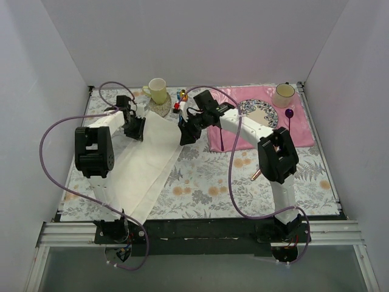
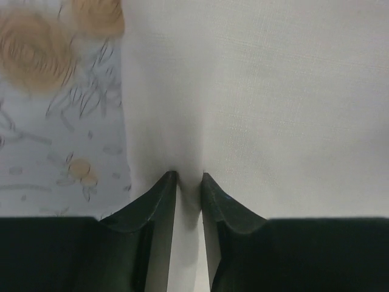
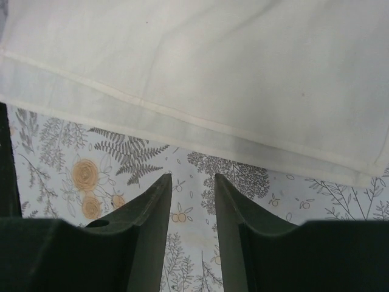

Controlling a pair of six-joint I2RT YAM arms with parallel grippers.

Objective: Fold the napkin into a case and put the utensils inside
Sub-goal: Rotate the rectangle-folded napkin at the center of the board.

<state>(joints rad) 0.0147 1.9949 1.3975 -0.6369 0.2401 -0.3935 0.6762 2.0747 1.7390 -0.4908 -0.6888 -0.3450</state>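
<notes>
- Two arms are working the far end of the napkin, which is lying as a long cream strip running from mid-table toward the near-left edge.
- Left gripper is clenching a thin ridge of cloth near the napkin's left border. Its jaws are nearly together, with fabric bunching between them.
- Right gripper is released, jaws parted with nothing between. It is hovering over the floral tablecloth just beside the napkin's hemmed edge, not touching it.
- Risk: only one side is being held. If left is pulling alone, the strip is likely skewing or dragging instead of folding square.
- Risk: left's pinch is looking shallow, possibly catching one layer only. On a lift it could be slipping out or peeling the layers apart.
- Risk: right's jaws are sitting off the hem. Closing there is grabbing tablecloth or nothing.
- Utensils are not in the napkin. Something copper, likely the knife, is poking out beside the right arm, well apart from the cloth. The spoon is on the pink placemat, right of the plate.
</notes>
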